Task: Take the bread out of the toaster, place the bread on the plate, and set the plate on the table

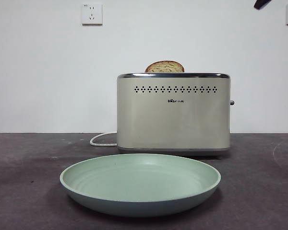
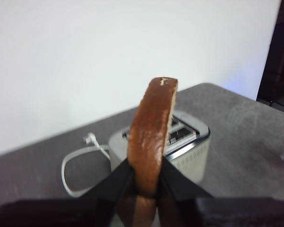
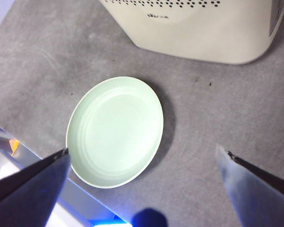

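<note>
While clamped edge-on, bread fills left claw.

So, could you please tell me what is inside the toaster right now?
One slice stands in the toaster, only its rounded brown top showing above the chrome rim; the rest is hidden by the walls. The left gripper holds the other bread outside.

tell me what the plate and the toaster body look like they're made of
The plate looks like matte plastic or melamine, though glazed ceramic can't be ruled out: an even mint colour, soft sheen and faint concentric rings. The toaster body seems painted or coated metal, possibly plastic, in satin cream with punched dot holes; its top rim looks like polished chrome, since it gives bright mirror-like reflections.
</note>
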Robot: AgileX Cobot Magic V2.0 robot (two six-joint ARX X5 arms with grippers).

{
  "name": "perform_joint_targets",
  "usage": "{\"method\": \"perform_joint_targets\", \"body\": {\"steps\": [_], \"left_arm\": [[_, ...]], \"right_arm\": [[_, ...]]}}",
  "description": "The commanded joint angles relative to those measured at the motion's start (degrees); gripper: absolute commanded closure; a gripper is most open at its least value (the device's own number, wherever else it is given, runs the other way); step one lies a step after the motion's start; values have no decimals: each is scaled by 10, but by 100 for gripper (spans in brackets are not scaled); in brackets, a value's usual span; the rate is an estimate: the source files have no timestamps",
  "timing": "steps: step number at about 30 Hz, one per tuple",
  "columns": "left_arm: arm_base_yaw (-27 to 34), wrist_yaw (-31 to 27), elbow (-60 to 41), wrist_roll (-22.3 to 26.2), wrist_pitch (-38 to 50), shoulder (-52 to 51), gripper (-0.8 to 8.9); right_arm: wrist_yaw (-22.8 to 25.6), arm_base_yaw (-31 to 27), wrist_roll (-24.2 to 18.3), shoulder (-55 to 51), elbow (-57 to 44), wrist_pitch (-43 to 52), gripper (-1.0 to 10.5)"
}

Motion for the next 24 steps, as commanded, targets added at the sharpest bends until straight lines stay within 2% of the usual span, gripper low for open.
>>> {"method": "perform_joint_targets", "body": {"steps": [1, 5, 8, 17, 24], "left_arm": [[1, -3, -65, -51, -1, -54, 822], [1, 3, -159, -111, -14, -134, 822], [0, 28, -206, -144, -30, -176, 822], [0, 90, -223, -152, -96, -216, 822], [0, 99, -223, -155, -116, -216, 822]], "right_arm": [[-2, 11, 7, 14, 2, 6, 309], [-1, 42, 7, 49, 2, 21, 327], [4, 72, 8, 89, 2, 37, 327], [18, 121, 7, 250, 2, 68, 327], [18, 160, 7, 351, 2, 111, 328]]}}
